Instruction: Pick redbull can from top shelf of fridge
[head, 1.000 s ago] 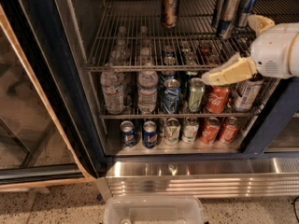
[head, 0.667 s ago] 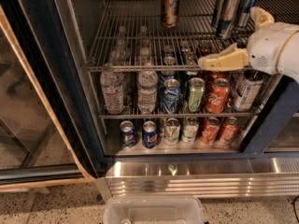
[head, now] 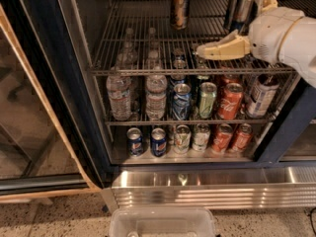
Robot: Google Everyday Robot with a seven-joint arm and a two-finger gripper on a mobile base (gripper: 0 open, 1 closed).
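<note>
Pincer (head: 207,50), cream-coloured, hovers above grey wire top shelf (head: 138,38), near right; spread wide.
Slim silver-and-blue redbull can (head: 234,6) stands upright far right, long axis vertical.

My gripper (head: 203,51) hovers at the upper right, above the rows of soda. A brown-gold can (head: 179,6) stands upright near the back, well left of it. On the middle rack (head: 148,122) two water bottles (head: 120,95) stand side by side at the left. Right of them are a blue-and-white can (head: 181,101), a green can (head: 207,100), a red cola can (head: 230,101) and a white-labelled can (head: 260,95). Below, two blue cans (head: 134,141) stand left of two pale cans (head: 181,138) and two red cans (head: 222,138). A clear plastic bin (head: 163,223) sits on the speckled floor (head: 49,216).
</note>
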